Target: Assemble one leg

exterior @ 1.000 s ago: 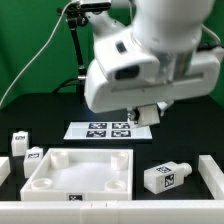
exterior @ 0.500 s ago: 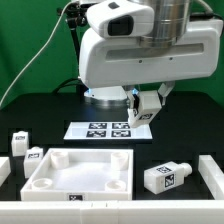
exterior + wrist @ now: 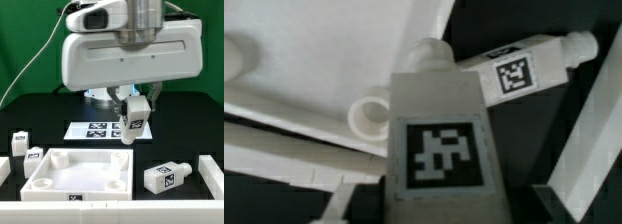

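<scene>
Four legs [image 3: 165, 178], one white tray [image 3: 80, 176], one marker board [image 3: 95, 129].

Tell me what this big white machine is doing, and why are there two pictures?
The big white machine is a robot arm. At its tip is a two-finger gripper, like a pinching hand. One picture comes from a camera standing away from the arm. The other comes from a camera on the arm's wrist, so it sees things very close up. The gripper holds a small white plastic post with a black-and-white square tag, which is a furniture leg, up above the black table. On the table lie a large white tray-shaped piece, a second white tagged post on its side, a small white tagged block and another small white block at the exterior view's left, and the flat white marker board printed with tags.
</scene>
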Available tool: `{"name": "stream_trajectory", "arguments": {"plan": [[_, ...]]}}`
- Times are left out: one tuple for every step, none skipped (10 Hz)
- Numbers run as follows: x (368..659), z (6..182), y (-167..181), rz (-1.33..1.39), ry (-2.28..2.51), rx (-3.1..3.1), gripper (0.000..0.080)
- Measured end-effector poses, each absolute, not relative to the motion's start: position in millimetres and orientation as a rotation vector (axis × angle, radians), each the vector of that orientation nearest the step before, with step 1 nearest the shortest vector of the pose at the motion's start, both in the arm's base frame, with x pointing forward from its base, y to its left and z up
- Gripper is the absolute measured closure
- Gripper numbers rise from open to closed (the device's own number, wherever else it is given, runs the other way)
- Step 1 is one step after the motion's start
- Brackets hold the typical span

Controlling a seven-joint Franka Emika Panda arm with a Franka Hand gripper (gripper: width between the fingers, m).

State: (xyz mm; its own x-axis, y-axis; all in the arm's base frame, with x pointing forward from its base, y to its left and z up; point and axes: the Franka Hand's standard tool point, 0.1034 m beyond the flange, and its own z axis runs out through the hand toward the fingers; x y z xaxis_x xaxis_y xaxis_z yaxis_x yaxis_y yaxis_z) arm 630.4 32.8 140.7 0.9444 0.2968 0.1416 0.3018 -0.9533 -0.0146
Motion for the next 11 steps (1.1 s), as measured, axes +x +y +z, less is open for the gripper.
{"name": "stream_trajectory", "arguments": {"plan": [[635, 141.3, 29, -0.331, -0.467, -3.061, 0.0515], [638, 139.7, 25, -0.465, -0.471, -3.058, 0.0515], [638, 137.9, 20, -0.565, -0.484, -3.056, 0.0515], [640, 138.5, 15, -0.674, -0.498, -3.053, 0.0515], [640, 136.6, 10, -0.730, -0.503, -3.054, 0.0515], [639, 133.4, 8, -0.718, -0.493, -3.056, 0.0515], [638, 131.0, 12, -0.702, -0.497, -3.054, 0.0515], [637, 126.4, 15, -0.691, -0.502, -3.051, 0.0515], [635, 120.4, 19, -0.681, -0.509, -3.048, 0.0515], [634, 114.5, 22, -0.668, -0.515, -3.046, 0.0515], [634, 109.0, 23, -0.658, -0.517, -3.045, 0.0515]]}}
